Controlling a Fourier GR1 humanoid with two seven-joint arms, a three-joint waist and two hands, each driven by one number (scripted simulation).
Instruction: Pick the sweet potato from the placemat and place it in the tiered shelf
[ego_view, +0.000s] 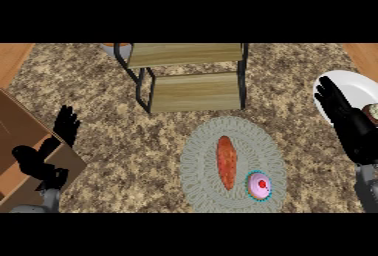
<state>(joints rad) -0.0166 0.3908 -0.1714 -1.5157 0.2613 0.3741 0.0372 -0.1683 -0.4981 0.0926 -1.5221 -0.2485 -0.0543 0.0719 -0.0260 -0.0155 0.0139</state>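
Head view: sweet potato lies lengthwise on the placemat, pointing toward the shelf; the right hand, fingers straight and holding nothing, is farther away than the left hand, also released.

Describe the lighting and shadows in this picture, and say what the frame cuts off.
Head view: light is even and soft, with no glare on the counter. The sweet potato and cupcake cast hardly any shadow on the placemat. The shelf is cut off by the top edge, and the white plate by the right edge. The left hand and right hand look dark, with little detail.
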